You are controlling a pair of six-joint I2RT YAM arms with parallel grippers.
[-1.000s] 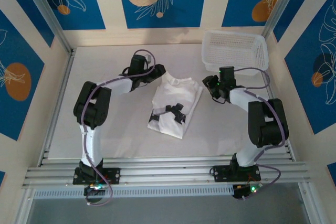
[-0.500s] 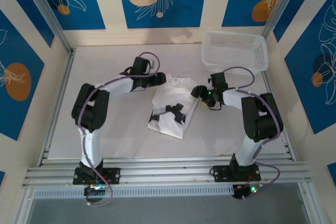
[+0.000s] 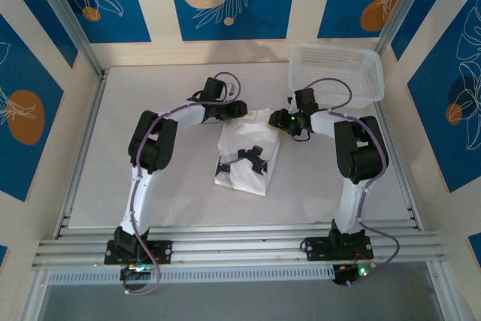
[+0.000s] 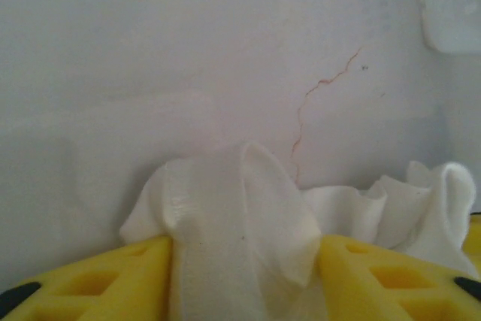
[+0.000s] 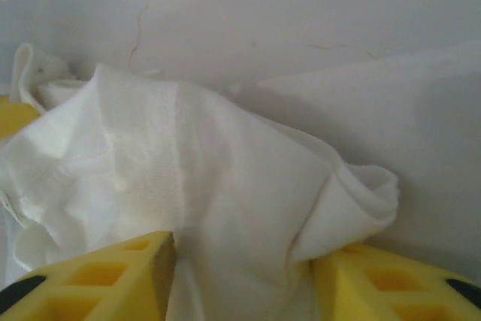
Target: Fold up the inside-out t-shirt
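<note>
closing on the far end of the shirt from 2 sides, the arms look to be setting up a crosswise fold. the shirt lies mid-table as a narrow strip, seemingly already doubled lengthwise, with its dark print up. its near end is flat on the table and its far end is gathered up. the left gripper is closing around a bunched ridge of white cloth that rises between its yellow fingers. the right gripper is closing around a broader fold of the same cloth. in the top view the 2 grippers sit close together at that far edge, with the basket near the right arm. the next move likely calls for closing both grippers fully, lifting both holds together and carrying them toward the near hem, keeping the edge taut and level so the layers land square. thin cloth slipping from 1 grip would skew the fold.
</note>
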